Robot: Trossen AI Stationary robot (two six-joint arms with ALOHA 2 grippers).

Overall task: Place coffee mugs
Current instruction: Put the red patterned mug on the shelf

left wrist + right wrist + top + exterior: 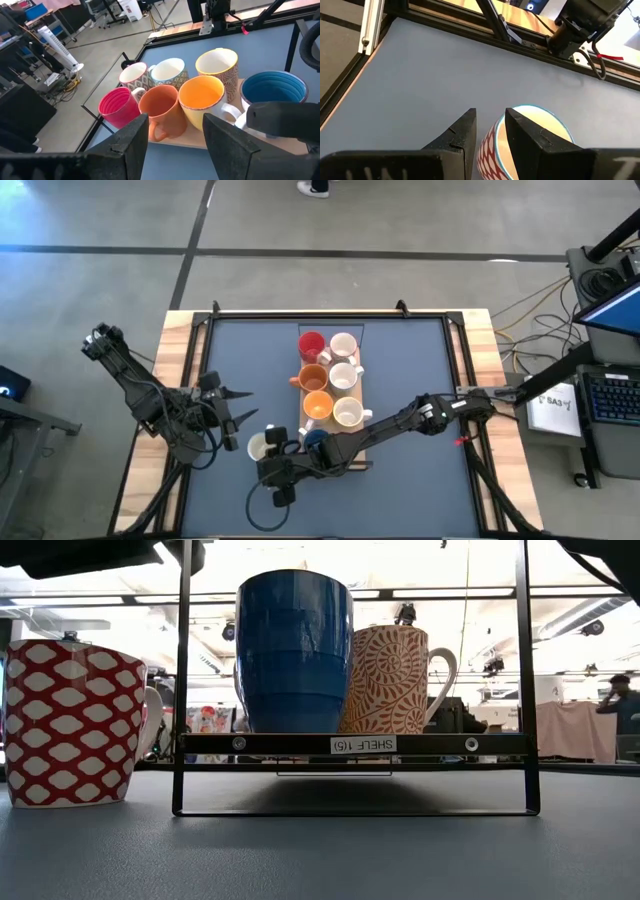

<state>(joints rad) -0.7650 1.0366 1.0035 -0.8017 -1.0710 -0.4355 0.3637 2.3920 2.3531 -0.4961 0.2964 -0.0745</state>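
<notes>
From above, seven coffee mugs (330, 375) sit on the shelf (362, 385); the right gripper (268, 460) reaches for the patterned mug (258, 447) beside it. Left gripper (237, 418) waits open. Right wrist: jaws above the mug's rim, barely apart, so one left.

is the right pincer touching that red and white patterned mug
Not touching. The right wrist view shows the right pincer above the red-and-white mug, neither finger against it.
</notes>
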